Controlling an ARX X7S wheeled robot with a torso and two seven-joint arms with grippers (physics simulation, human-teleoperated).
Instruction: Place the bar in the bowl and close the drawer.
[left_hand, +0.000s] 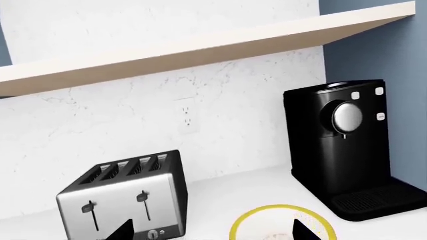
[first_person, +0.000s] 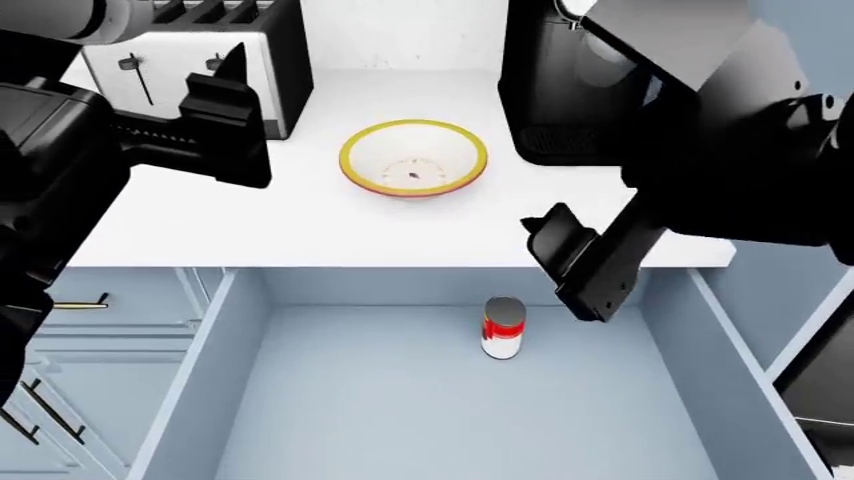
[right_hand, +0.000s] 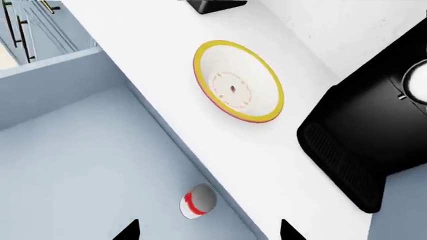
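Observation:
The bowl (first_person: 414, 160), yellow-rimmed with a white speckled inside, stands empty on the white counter (first_person: 334, 230) between toaster and coffee machine; it also shows in both wrist views (left_hand: 248, 220) (right_hand: 238, 82). The pale blue-grey drawer (first_person: 334, 400) below the counter edge is pulled wide open (right_hand: 73, 165). The bar is out of view. My left gripper (first_person: 247, 115) hovers open above the counter left of the bowl (left_hand: 213, 233). My right gripper (first_person: 563, 265) hangs open over the drawer's back right (right_hand: 208, 233), holding nothing.
A red-and-white can (first_person: 503, 327) stands upright in the drawer near the counter edge (right_hand: 198, 201). A silver toaster (first_person: 214, 60) (left_hand: 123, 200) and a black coffee machine (first_person: 561, 90) (left_hand: 347, 145) flank the bowl. A shelf (left_hand: 200, 50) runs above. Lower cabinet handles (first_person: 80, 303) show at left.

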